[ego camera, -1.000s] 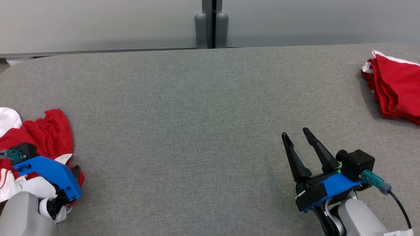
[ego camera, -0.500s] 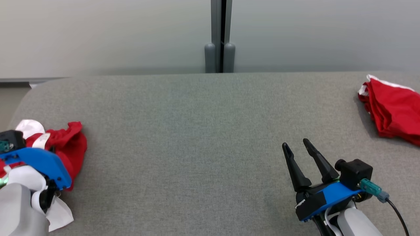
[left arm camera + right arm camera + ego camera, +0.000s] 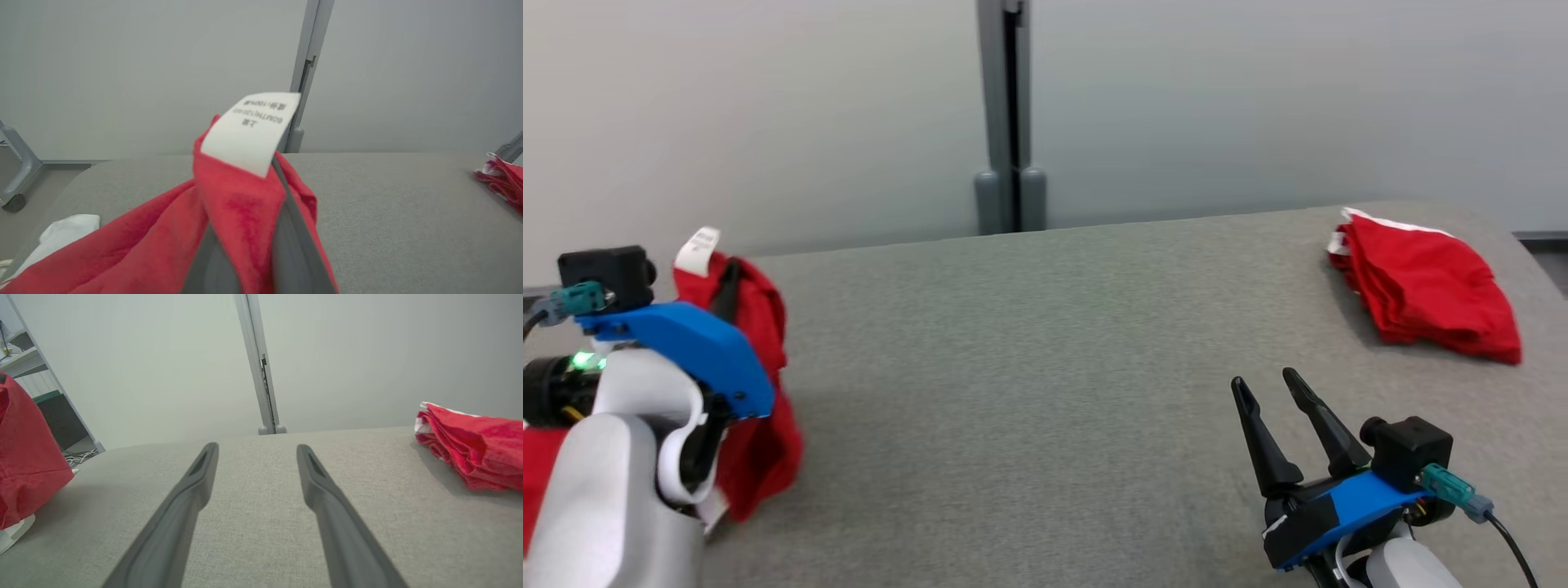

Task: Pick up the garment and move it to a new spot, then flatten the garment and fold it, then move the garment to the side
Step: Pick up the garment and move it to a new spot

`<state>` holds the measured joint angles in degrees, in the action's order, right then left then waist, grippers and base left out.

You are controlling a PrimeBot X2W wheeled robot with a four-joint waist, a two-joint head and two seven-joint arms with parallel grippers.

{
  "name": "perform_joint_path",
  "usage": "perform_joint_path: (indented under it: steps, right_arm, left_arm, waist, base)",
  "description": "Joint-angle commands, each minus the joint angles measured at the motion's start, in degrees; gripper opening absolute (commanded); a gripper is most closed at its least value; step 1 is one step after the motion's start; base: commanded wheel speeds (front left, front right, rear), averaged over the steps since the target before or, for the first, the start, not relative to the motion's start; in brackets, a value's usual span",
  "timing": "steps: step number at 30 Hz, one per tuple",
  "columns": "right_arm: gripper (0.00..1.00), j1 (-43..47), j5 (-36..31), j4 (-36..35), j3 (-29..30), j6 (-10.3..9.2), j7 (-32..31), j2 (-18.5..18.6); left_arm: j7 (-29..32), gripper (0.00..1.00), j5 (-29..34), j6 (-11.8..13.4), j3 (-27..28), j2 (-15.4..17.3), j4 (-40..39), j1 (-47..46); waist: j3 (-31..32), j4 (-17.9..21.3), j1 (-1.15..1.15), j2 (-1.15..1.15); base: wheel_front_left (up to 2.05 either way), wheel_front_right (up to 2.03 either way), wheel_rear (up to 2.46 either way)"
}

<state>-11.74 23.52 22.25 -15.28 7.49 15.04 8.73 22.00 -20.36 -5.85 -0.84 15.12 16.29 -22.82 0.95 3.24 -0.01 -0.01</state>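
Note:
My left gripper (image 3: 727, 282) is shut on a red garment (image 3: 761, 445) at the table's left end and holds it up off the surface, so the cloth hangs below the fingers. A white care label (image 3: 697, 245) sticks up at the pinch. The left wrist view has the same garment (image 3: 241, 208) bunched over the left gripper (image 3: 249, 196), its label (image 3: 251, 130) on top and a white part (image 3: 65, 237) trailing at the lower left. My right gripper (image 3: 1264, 380) stands open over bare table at the lower right, nothing between its fingers (image 3: 196, 486).
A second red garment (image 3: 1421, 286), folded with a white edge, lies at the table's far right (image 3: 474, 445). The grey fabric table (image 3: 1045, 343) stretches between the two arms. Behind it stands a pale wall with a grey post (image 3: 1005, 122).
My left gripper has closed on the red garment and raised it off the table. The head camera has tilted up and turned. The right gripper has stayed open and moved a little.

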Motion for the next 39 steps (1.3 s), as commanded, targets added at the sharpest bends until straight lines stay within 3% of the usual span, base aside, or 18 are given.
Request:
perform_joint_path:
  steps: [1,3,11,19,24,26,27,33,39]
  right_arm:
    - [1.00,0.60,-0.07,-0.02,-0.03,0.01,0.16,0.42]
    - [1.00,0.60,0.06,0.07,0.09,0.01,0.17,0.70]
    - [1.00,-0.69,0.43,0.14,0.76,0.01,0.17,1.43]
    - [1.00,-2.20,0.98,0.32,-0.19,0.01,0.16,1.16]
    - [1.00,-3.48,1.46,0.49,-1.27,0.01,0.16,0.87]
    - [1.00,-3.79,1.64,0.53,-1.63,0.01,0.16,0.57]
    - [1.00,-3.94,1.75,0.68,-1.78,0.01,0.16,0.47]
    - [1.00,-3.89,2.14,1.53,-2.15,0.01,0.16,0.84]
    - [1.00,-3.67,2.39,1.87,-2.19,0.01,0.16,1.45]
  left_arm:
    - [0.64,0.00,-0.47,0.38,-0.68,-1.07,-2.95,0.55]
    - [0.98,0.00,-0.61,0.47,-1.23,-1.69,-4.94,0.74]
    - [-0.06,0.00,-1.78,1.67,-6.87,-9.12,-12.83,-1.79]
    - [-4.91,0.00,-3.01,3.05,-15.08,-11.99,-6.32,-4.44]
    - [-11.40,0.00,-7.50,5.40,-23.56,-12.10,3.43,-6.16]
    - [-13.39,0.46,-8.64,5.80,-27.08,-12.13,9.04,-7.08]
    - [-13.91,1.00,-9.29,5.54,-28.90,-12.23,11.39,-7.48]
    - [-16.31,1.00,-13.26,3.72,-37.37,-12.14,21.25,-9.64]
    - [-20.23,1.00,-16.18,3.85,-41.04,-12.17,22.95,-11.60]
  waist:
    - [0.77,2.21,0.01,0.01]
    - [0.70,3.03,0.01,0.01]
    - [-0.95,10.95,0.01,0.01]
    - [-3.36,16.70,0.01,0.01]
    - [-5.73,18.86,0.01,0.01]
    - [-6.41,19.33,0.01,0.01]
    - [-6.70,19.42,0.01,0.01]
    - [-7.07,17.63,0.01,0.01]
    - [-6.25,13.75,0.01,0.01]
  base:
    - [0.00,0.00,0.00]
    - [0.00,0.00,0.00]
    - [0.00,0.00,0.00]
    - [0.00,0.00,0.00]
    - [0.00,0.00,0.00]
    - [0.00,0.00,0.00]
    - [0.00,0.00,0.00]
    - [0.00,0.00,0.00]
    - [0.00,0.00,0.00]
